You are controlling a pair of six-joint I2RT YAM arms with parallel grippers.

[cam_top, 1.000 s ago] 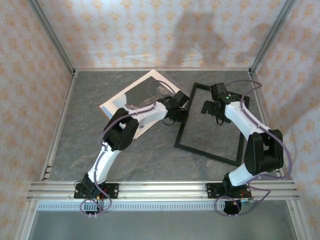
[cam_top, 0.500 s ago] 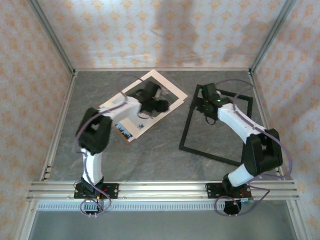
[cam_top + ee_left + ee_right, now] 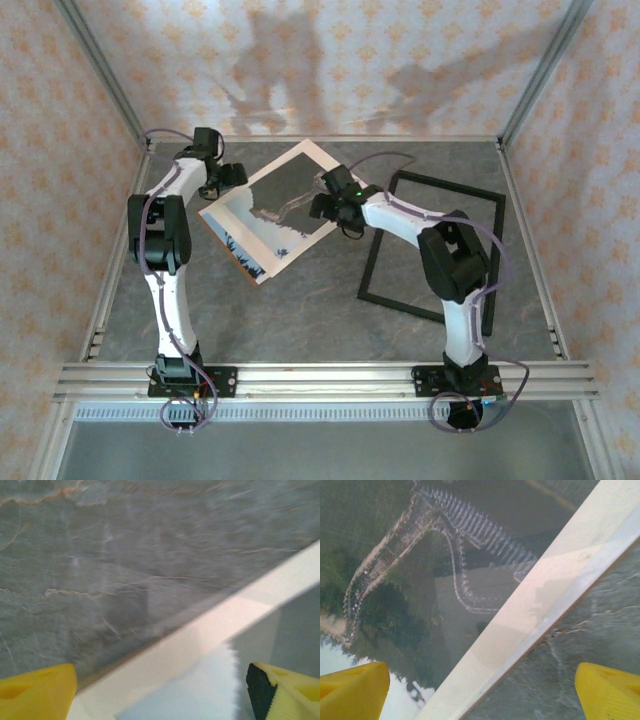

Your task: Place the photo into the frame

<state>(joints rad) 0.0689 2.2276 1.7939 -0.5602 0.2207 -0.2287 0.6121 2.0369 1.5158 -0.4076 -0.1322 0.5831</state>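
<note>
We see the photo [image 3: 285, 200] as smooth paper with a slight sheen, the frame [image 3: 450, 186] as matt black, the surface [image 3: 300, 310] as veined grey stone-look.

Photo [image 3: 275, 205] white-bordered, dark green hill; frame [image 3: 460, 187] black; table [image 3: 300, 310] grey marbled.

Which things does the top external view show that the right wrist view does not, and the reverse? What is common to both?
Top external adds the black frame, lying empty to the right of the photo, and the left gripper at the photo's far-left edge. Right wrist adds close detail: the winding wall on the dark hill, and the yellow fingertips wide apart over the white border. Both share the photo, the right gripper and the grey table.
</note>
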